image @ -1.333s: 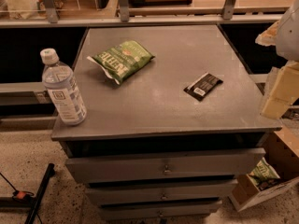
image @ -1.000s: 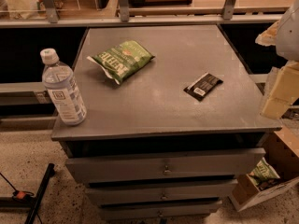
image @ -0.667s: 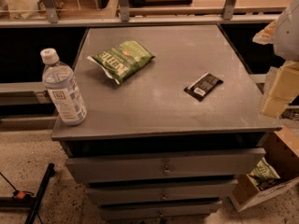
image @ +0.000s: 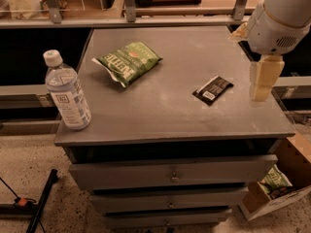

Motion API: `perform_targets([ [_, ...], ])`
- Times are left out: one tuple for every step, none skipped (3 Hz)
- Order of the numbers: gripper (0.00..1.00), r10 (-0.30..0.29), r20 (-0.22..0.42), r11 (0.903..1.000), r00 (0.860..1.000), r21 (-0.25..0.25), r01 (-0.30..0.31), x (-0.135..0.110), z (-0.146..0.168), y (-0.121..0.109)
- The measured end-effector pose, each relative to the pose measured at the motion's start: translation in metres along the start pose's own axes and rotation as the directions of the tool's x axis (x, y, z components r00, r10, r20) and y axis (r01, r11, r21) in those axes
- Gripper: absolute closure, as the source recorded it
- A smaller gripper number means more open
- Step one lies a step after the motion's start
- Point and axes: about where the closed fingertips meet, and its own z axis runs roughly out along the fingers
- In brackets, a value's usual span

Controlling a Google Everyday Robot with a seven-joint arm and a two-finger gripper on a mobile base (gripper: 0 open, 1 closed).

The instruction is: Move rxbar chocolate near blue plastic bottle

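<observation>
**On the bench, bar and bottle sit well apart**

Down on the floor nearest us, a black stand leg (image: 41, 203) lies at the left. At the right an open cardboard box (image: 291, 178) holds a green packet (image: 275, 178). Between them rise the grey drawers (image: 170, 176) under the bench (image: 165, 125).

At the bench's front left corner we see the water bottle (image: 68, 93) standing upright. It is clear and bluish, with a white cap and a white label with a dark square mark.

Farther back and right of centre, the chocolate bar (image: 213, 90) lies flat in its black wrapper. Its white patch points toward the front. It is well apart from the bottle, with bare bench between them.

Just right of the bar, over the bench's right edge, hangs the gripper (image: 261, 89). It is a cream-coloured piece pointing down from the white arm housing (image: 282, 18). It is near the bar but not touching it. The jaws are wide apart.

Farther back, left of centre, a green crinkled chip bag (image: 127, 62) lies flat, clear of both bottle and bar. Beyond the bench runs a metal rail (image: 146, 21) with upright posts.
</observation>
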Motion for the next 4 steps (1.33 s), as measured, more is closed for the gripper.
perform_targets([
  [0.00, -0.140, -0.017, 0.9882, 0.990, -0.066, 0.138, 0.001, 0.043, -0.040],
  [0.00, -0.228, -0.023, 0.9688, 0.973, -0.104, 0.225, 0.014, 0.084, -0.065],
  [0.00, -0.315, 0.005, 0.9422, 0.949, -0.118, 0.314, 0.021, 0.113, -0.073],
  [0.12, -0.359, 0.016, 0.9249, 0.933, -0.128, 0.358, 0.026, 0.128, -0.074],
])
